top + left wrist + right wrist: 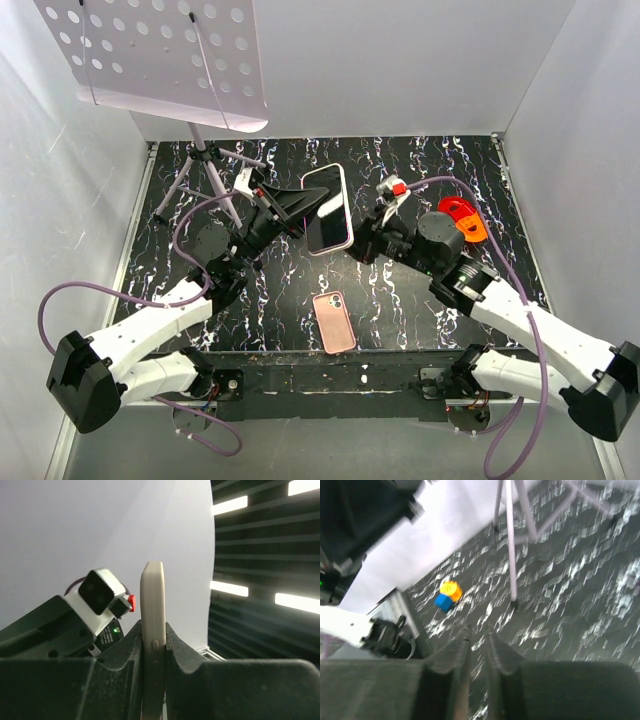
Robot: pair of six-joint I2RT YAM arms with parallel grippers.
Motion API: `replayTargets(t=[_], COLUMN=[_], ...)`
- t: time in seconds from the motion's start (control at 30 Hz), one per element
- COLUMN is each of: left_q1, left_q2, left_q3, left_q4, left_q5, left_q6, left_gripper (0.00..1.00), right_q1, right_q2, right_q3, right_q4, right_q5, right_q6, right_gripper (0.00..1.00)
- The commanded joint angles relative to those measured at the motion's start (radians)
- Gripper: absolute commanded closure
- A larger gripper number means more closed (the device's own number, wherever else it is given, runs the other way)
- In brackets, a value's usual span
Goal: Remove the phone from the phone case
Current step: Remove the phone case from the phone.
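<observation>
From the top view, my left hand (312,203) was clenched on the phone (330,222), holding it up off the desk (400,310), screen upward; a pale rim ran round the dark glass, so I judged the case was not yet off; my right hand (365,240) sat just beside the phone's lower right edge; a pink slab (334,322) lay on the desk below both hands, case or second phone I could not tell.

In the left wrist view, the phone (152,630) stood edge-on between my fingers (175,650), gripped on both faces; its cream side with a raised button looked like case material.

In the right wrist view, my right hand (477,642) stood nearly closed, with nothing visible between the fingers; the desk (570,580) lay beyond it, with a stand's legs and a small yellow-and-blue object.

Lifting looked done; peeling the case away remained.
</observation>
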Motion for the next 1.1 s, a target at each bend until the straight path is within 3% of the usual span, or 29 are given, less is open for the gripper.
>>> replayTargets(t=[0.0, 0.07, 0.13, 0.27, 0.43, 0.6, 1.07], left_q1=[0.018, 0.035, 0.044, 0.074, 0.087, 0.088, 0.087], left_q2=[-0.048, -0.056, -0.053, -0.044, -0.037, -0.038, -0.037], left_q3=[0.03, 0.056, 0.08, 0.119, 0.154, 0.15, 0.126], left_q4=[-0.013, -0.105, -0.163, -0.231, -0.285, -0.297, -0.248], left_q5=[0.003, 0.019, 0.021, 0.019, 0.029, 0.032, 0.052], left_q6=[0.156, 0.265, 0.352, 0.46, 0.514, 0.52, 0.479], left_gripper=[1.0, 1.0, 1.0, 1.0, 1.0, 1.0, 1.0], right_q1=[-0.001, -0.004, -0.005, -0.013, -0.045, -0.076, -0.165], right_q2=[-0.131, -0.18, -0.24, -0.318, -0.255, -0.225, -0.166], right_q3=[0.014, 0.069, 0.118, 0.155, 0.226, 0.232, 0.174], right_q4=[-0.401, -0.579, -0.654, -0.537, -0.47, -0.358, -0.269], right_q5=[0.027, -0.007, -0.057, -0.183, -0.286, -0.314, -0.351], right_q6=[0.295, 0.334, 0.397, 0.532, 0.595, 0.664, 0.725], right_gripper=[0.7, 0.67, 0.66, 0.56, 0.56, 0.57, 0.59])
